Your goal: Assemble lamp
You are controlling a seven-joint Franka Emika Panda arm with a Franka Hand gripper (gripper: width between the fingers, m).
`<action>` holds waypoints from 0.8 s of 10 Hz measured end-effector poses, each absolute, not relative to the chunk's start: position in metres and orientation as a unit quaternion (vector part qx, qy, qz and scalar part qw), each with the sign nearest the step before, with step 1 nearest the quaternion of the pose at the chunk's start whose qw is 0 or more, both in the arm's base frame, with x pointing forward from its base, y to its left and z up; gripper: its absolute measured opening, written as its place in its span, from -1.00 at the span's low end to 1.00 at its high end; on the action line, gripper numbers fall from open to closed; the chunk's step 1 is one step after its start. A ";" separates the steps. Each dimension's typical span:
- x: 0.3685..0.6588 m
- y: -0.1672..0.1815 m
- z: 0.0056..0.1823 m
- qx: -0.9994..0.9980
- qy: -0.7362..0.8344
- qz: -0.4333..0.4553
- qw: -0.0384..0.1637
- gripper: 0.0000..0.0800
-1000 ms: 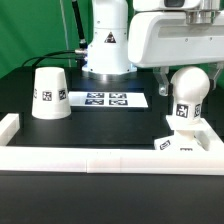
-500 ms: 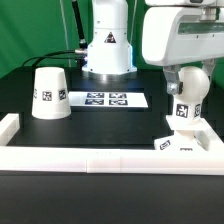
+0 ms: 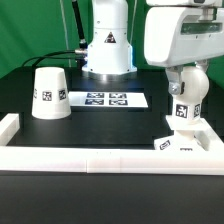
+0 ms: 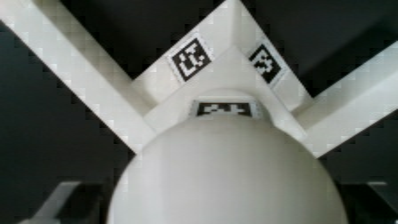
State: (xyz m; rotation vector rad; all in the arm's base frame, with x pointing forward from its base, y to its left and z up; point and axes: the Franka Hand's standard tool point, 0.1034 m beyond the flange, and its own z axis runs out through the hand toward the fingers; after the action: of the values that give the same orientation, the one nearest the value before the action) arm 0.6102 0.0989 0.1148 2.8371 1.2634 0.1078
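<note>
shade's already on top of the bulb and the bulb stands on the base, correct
No. The shade is not on the bulb; the exterior view shows it standing on the table at that view's left. The bulb does stand on the base.

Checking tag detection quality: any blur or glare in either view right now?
Exterior view: evenly lit, low-res, tags on the shade and marker board legible, no harsh glare. Wrist view: the bulb fills the near field, soft and featureless; tags beyond it slightly blurred but distinguishable.
</note>
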 end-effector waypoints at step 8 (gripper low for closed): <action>0.612 0.097 0.116 0.997 0.061 0.054 0.003 0.44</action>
State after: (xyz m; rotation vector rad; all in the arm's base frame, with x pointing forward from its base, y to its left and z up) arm 0.6115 0.0966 0.1163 3.1251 0.1910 0.1679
